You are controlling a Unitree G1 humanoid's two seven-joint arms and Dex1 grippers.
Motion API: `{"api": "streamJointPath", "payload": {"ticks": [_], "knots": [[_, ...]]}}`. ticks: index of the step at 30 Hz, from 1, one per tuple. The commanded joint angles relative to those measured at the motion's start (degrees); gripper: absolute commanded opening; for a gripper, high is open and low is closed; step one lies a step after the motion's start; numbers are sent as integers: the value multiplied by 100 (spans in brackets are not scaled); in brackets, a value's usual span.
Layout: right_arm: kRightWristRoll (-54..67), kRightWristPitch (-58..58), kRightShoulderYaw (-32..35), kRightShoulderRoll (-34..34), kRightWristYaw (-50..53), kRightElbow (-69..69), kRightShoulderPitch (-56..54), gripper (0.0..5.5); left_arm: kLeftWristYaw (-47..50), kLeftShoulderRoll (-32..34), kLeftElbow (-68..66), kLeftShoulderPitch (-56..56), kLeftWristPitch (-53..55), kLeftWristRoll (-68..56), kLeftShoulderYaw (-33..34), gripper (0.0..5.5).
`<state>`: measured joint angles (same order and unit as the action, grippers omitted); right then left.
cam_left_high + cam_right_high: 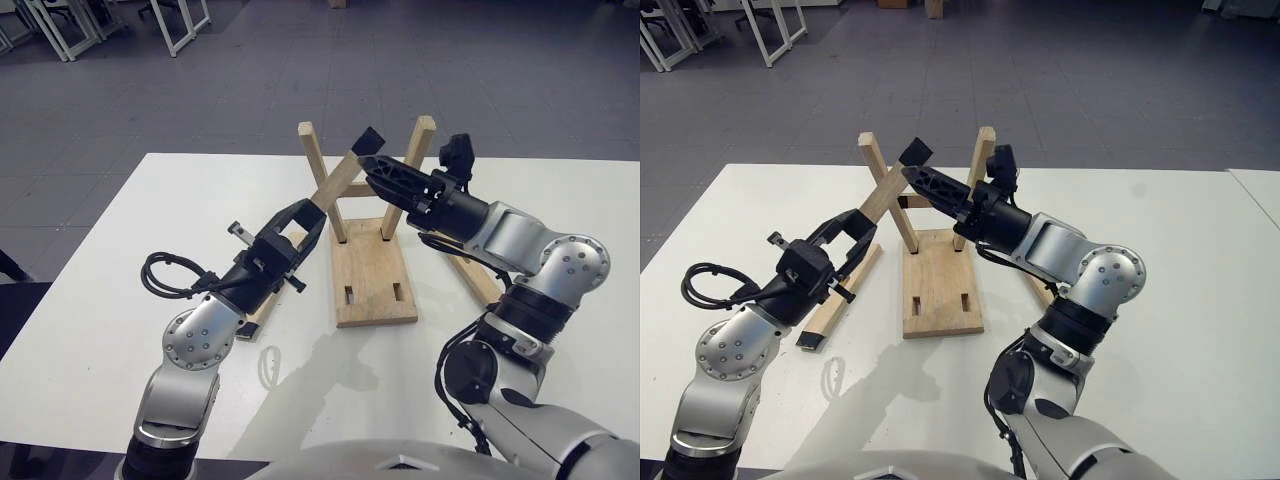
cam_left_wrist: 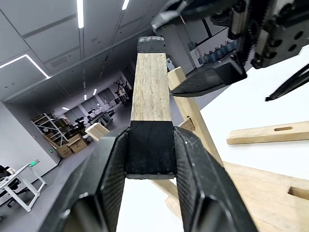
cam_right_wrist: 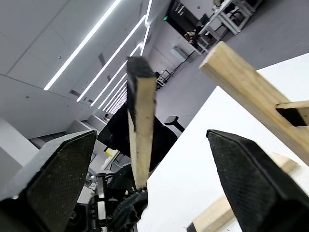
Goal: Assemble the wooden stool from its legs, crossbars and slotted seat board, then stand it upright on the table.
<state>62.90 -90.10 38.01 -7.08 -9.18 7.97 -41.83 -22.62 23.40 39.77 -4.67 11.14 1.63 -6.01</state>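
With the left pincer [image 1: 310, 212] clamped on the slanted pale wooden crossbar with a black end cap [image 1: 343, 178] above the white bench [image 1: 540, 200], beside the slotted wooden seat board [image 1: 372, 275], the wide-open right pincer [image 3: 152, 140] should probably close squarely before steering it slotward.

Seat board [image 1: 375, 285] flat, 2 legs [image 1: 315, 160] standing on it — a crossbar [image 1: 349, 165] tilted, crossing one.
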Motion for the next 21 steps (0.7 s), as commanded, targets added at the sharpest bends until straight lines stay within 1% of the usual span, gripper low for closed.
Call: {"api": "streamJointPath", "payload": {"ticks": [1, 6, 9, 15, 16, 17, 19, 21], "knots": [[574, 210, -50, -245, 110, -287, -416, 418, -150, 25, -62, 83, 102, -126, -53, 132], [1239, 725, -377, -204, 371, -443, -389, 418, -235, -63, -55, 36, 318, -363, -181, 132], [1617, 987, -594, -113, 590, -459, -285, 371, -222, -113, -56, -7, 501, -601, -143, 132], [2071, 1370, -1083, 236, 849, -420, -111, 244, -156, -37, -52, 24, 673, -688, -66, 131], [2120, 1440, -1164, 297, 873, -410, -82, 232, -148, -30, -54, 27, 684, -681, -63, 131], [2158, 1504, -1241, 357, 889, -396, -51, 206, -138, -29, -53, 28, 694, -673, -66, 131], [2207, 1601, -1391, 489, 899, -360, 13, 170, -115, -28, -38, 26, 717, -670, -73, 131], [2136, 1658, -1593, 683, 777, -274, 124, 148, -60, -59, -7, 40, 770, -684, -49, 131]]}}
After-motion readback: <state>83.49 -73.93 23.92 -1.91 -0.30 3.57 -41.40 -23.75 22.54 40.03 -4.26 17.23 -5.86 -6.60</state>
